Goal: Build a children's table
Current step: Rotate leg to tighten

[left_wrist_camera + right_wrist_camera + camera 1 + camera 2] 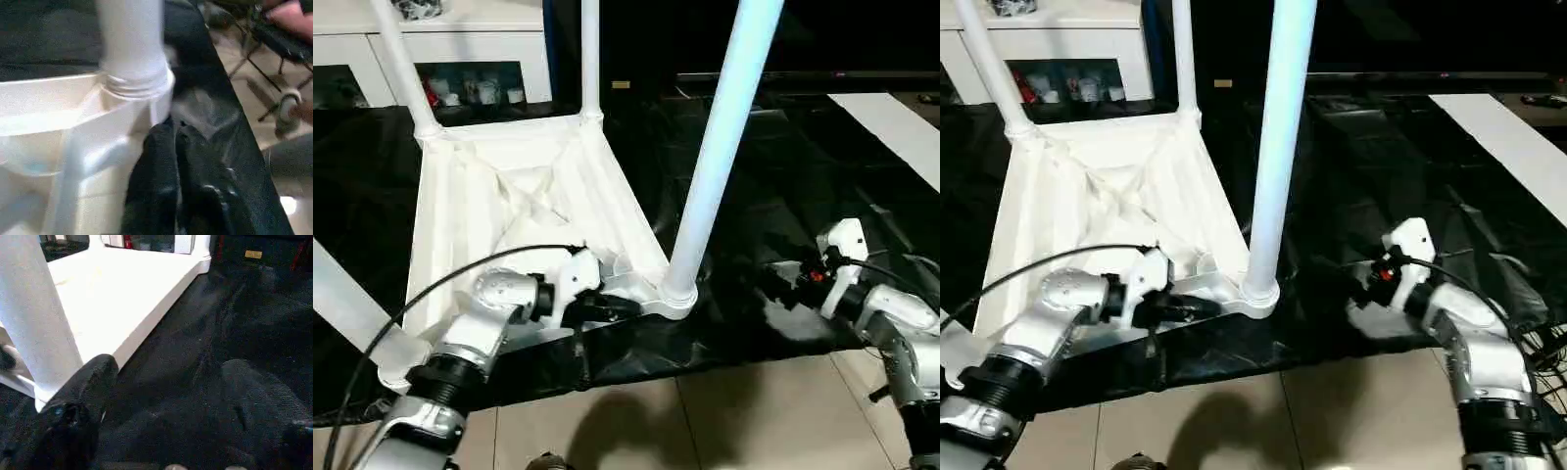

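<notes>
The white children's table (509,196) lies upside down on a black cloth, ribbed underside facing up. Its four tube legs stand in the corner sockets: the near right leg (720,147), the near left leg (352,313), and two far legs (590,54). My left gripper (626,306) is shut, its black fingers (156,161) pressed together against the table's rim just beside the near right socket (132,83). My right gripper (1361,289) hovers open over the cloth to the right of that leg, touching nothing, fingers (78,401) wide apart.
A white glass-doored cabinet (470,59) stands behind the table. The black cloth (783,196) ends at the front edge, with tiled floor (705,421) below. A white strip (891,127) lies at the far right. A chair with thin black legs stands on the floor.
</notes>
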